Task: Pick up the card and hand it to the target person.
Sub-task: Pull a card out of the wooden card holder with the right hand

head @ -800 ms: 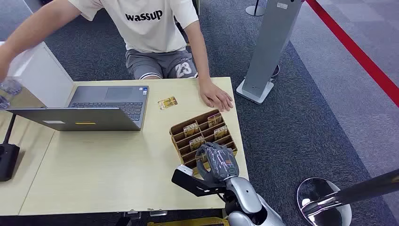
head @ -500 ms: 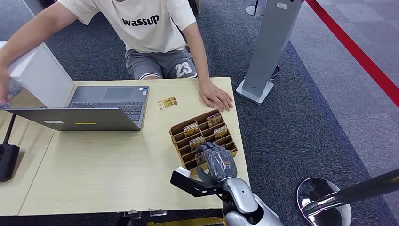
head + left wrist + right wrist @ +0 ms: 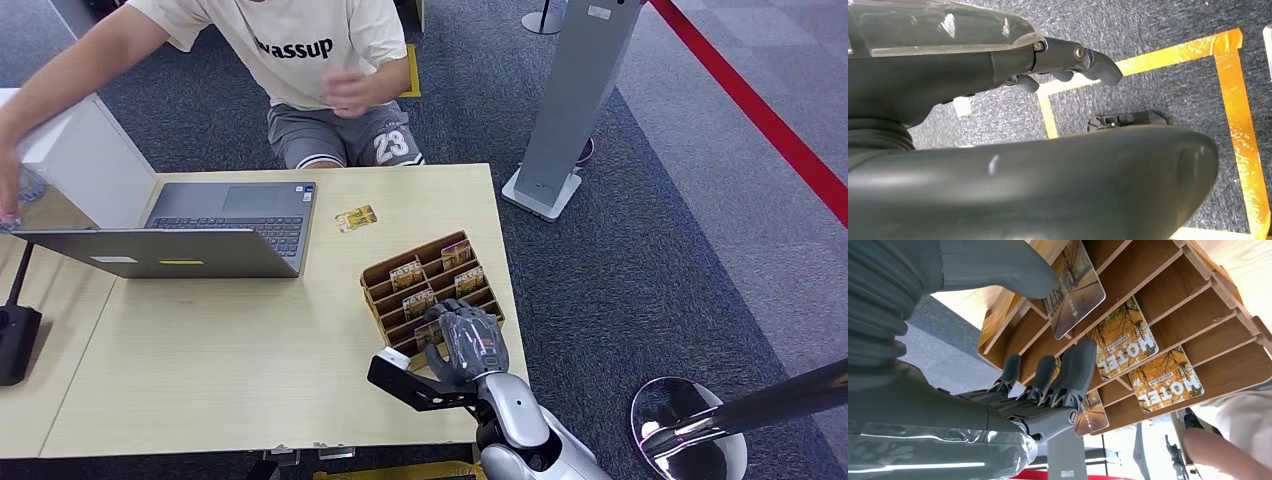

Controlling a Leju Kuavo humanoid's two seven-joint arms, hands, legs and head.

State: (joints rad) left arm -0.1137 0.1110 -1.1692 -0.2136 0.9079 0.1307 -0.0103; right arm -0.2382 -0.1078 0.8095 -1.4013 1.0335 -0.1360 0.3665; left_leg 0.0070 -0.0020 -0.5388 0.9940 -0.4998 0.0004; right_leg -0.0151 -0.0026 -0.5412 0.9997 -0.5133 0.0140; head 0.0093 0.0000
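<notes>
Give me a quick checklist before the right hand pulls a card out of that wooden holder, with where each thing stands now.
1. Right hand over the near slots of the card holder: ok.
2. Thumb on the nearest card: ok, the right wrist view shows the thumb lying against it.
3. Fingers closed on that card from the other side: cannot tell, they reach into the slots, but no firm pinch is visible.
4. Other hotel cards sitting in their slots: ok.
5. Person's hand ready to receive: not ok, it is raised at the chest, not held out.
6. Left hand clear of the table: ok, it hangs over the carpet.
</notes>
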